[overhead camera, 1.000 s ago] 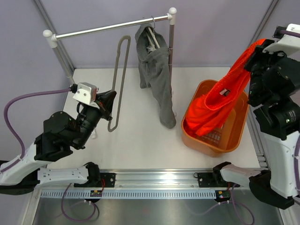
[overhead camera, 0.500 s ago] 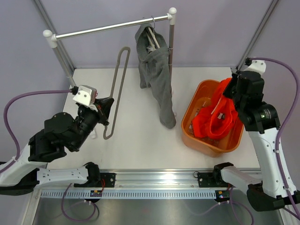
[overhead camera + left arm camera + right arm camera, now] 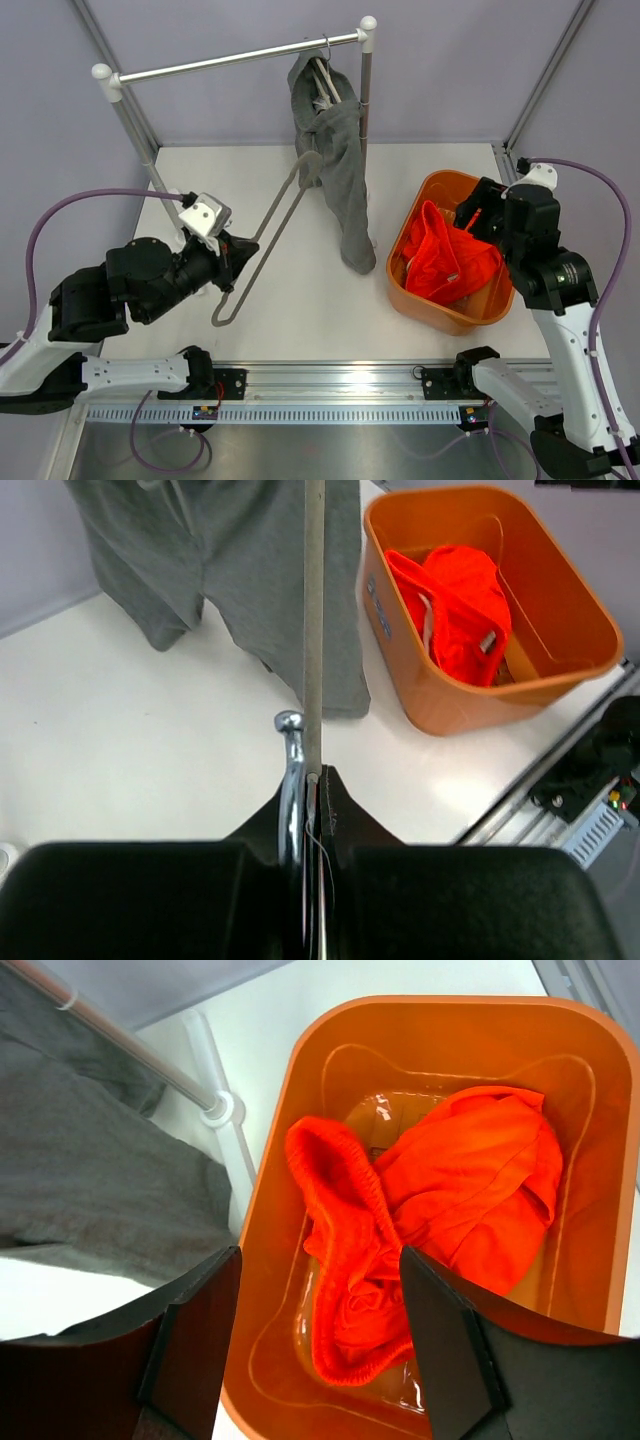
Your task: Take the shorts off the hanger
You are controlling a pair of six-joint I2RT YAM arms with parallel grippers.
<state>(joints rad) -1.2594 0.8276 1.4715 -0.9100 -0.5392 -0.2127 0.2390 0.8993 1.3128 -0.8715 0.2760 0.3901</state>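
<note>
The orange-red shorts (image 3: 448, 268) lie crumpled in the orange basket (image 3: 402, 290). My right gripper (image 3: 476, 217) hovers over them, open, with nothing between its fingers; in the right wrist view the gripper (image 3: 318, 1260) stands above the orange-red shorts (image 3: 440, 1200). The grey shorts (image 3: 338, 175) hang from a hanger (image 3: 324, 84) on the rail. My left gripper (image 3: 238, 263) is shut on a bare grey hanger (image 3: 270, 225) that slants toward the grey shorts. In the left wrist view the gripper (image 3: 312, 780) pinches that hanger (image 3: 313, 630) by its metal hook (image 3: 289, 750).
A clothes rack with a silver rail (image 3: 230, 58) and upright post (image 3: 364, 110) stands at the back of the white table (image 3: 300, 300). Its post base (image 3: 215, 1108) sits just left of the basket (image 3: 262, 1290). A metal track (image 3: 330, 385) runs along the near edge.
My right gripper came down over the basket and opened, and the orange-red shorts dropped into it. My left arm swung the bare hanger down and to the right.
</note>
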